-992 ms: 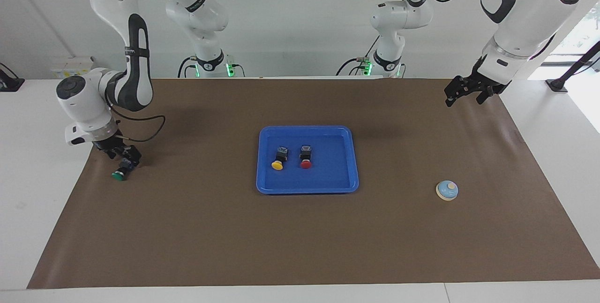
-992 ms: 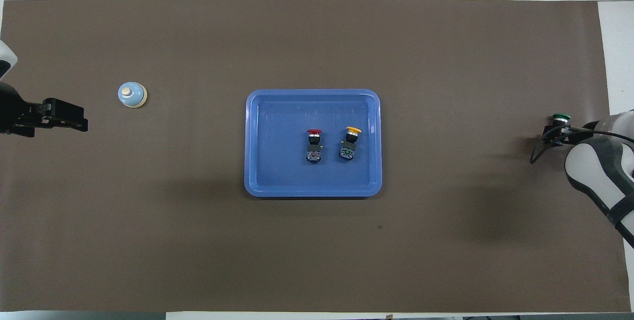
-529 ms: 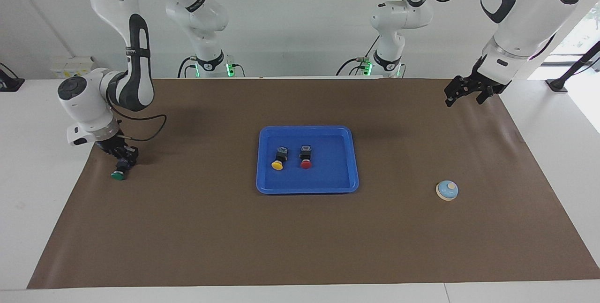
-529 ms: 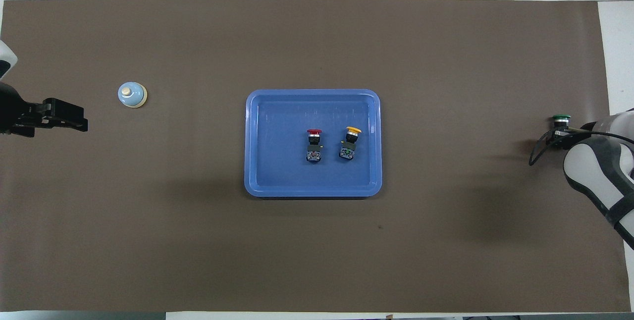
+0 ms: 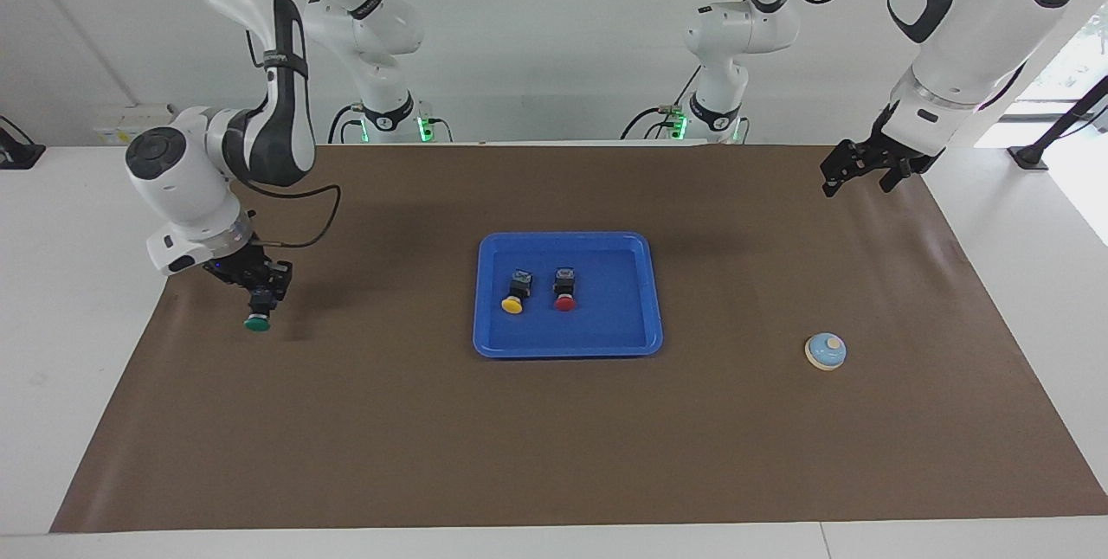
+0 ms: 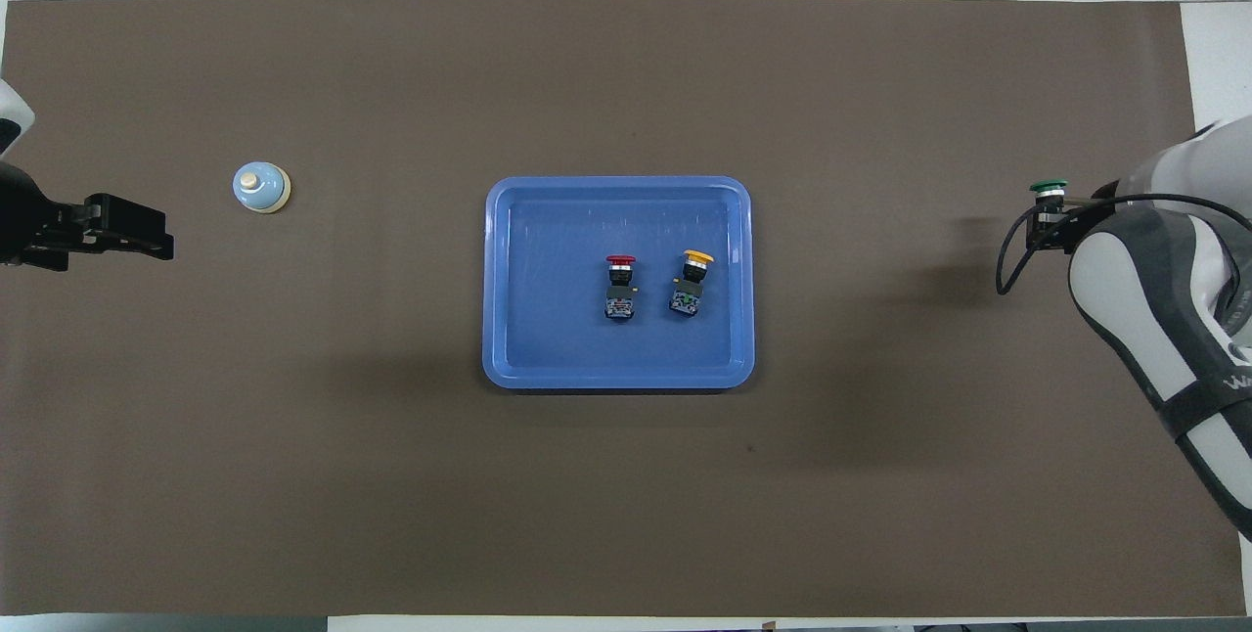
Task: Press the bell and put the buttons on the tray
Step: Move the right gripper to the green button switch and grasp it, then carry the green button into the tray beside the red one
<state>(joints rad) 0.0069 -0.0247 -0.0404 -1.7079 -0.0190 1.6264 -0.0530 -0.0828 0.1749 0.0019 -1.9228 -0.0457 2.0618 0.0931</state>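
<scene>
Your right gripper (image 5: pixel 258 298) is clamped on the green button (image 5: pixel 256 323), lifted over the mat toward the right arm's end, while yellow (image 5: pixel 513 302) and red (image 5: pixel 564 301) already lie in the tray (image 5: pixel 567 348); the bell (image 5: pixel 825 351) sits untouched-looking near your idle, open left gripper (image 5: pixel 857 175).

The tray (image 5: pixel 567 344) looks like smooth blue plastic with a soft sheen. Under it lies a matt brown paper-like mat (image 5: pixel 554 438), faintly creased. The arms' white shells (image 5: pixel 961 22) are glossy plastic; the bell (image 5: pixel 826 352) has a smooth, shiny dome.
</scene>
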